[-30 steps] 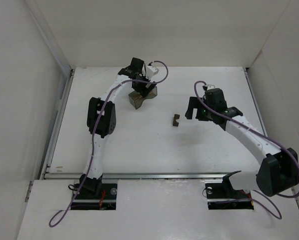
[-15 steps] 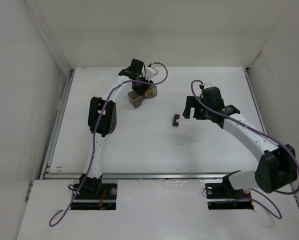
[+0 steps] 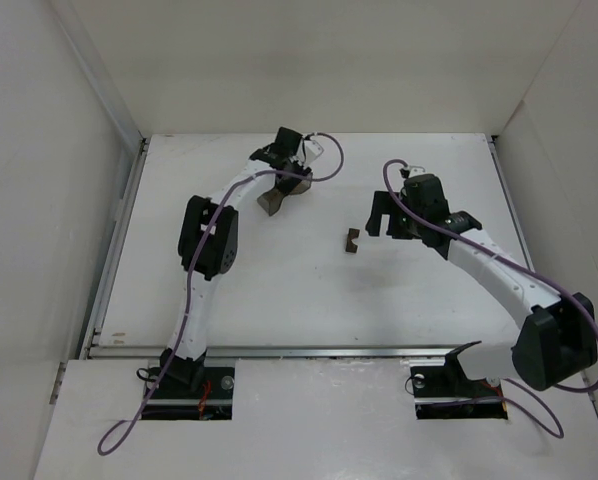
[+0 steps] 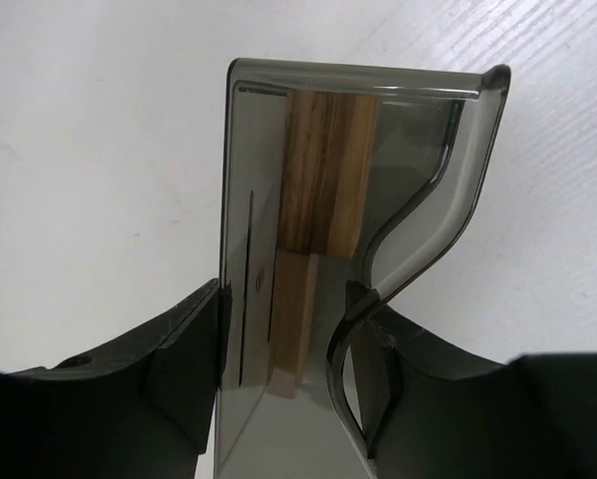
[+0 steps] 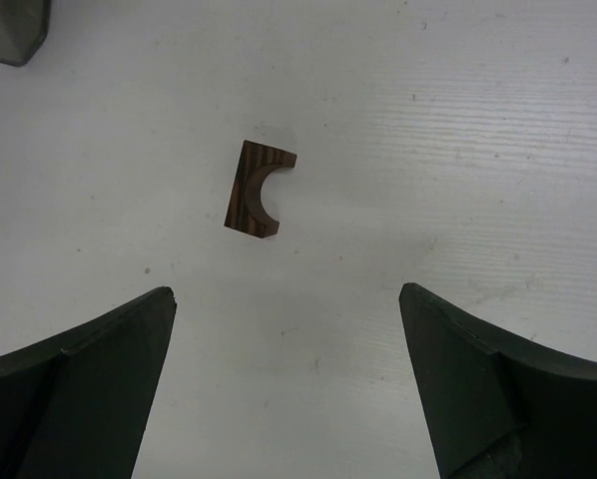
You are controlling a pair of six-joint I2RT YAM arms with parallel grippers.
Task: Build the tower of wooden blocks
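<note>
My left gripper (image 4: 284, 299) is closed across the narrow waist of a translucent grey plastic bin (image 4: 418, 230) and holds it tipped at the back of the table (image 3: 276, 197). Inside the bin lie a striped brown wood block (image 4: 328, 170) and a light tan block (image 4: 291, 319). A small dark brown block with a half-round notch (image 5: 259, 190) lies alone on the table (image 3: 351, 240). My right gripper (image 5: 287, 299) is open and empty, hovering just right of that block (image 3: 384, 215). No stacked tower shows.
White walls enclose the table on the left, back and right. A metal rail (image 3: 309, 350) runs along the near edge. The bin's corner shows at the top left of the right wrist view (image 5: 9, 30).
My left gripper has swung right and turned the bin, so it now looks narrower and more tipped. My right gripper shifted slightly left toward the notched block, then held still.
</note>
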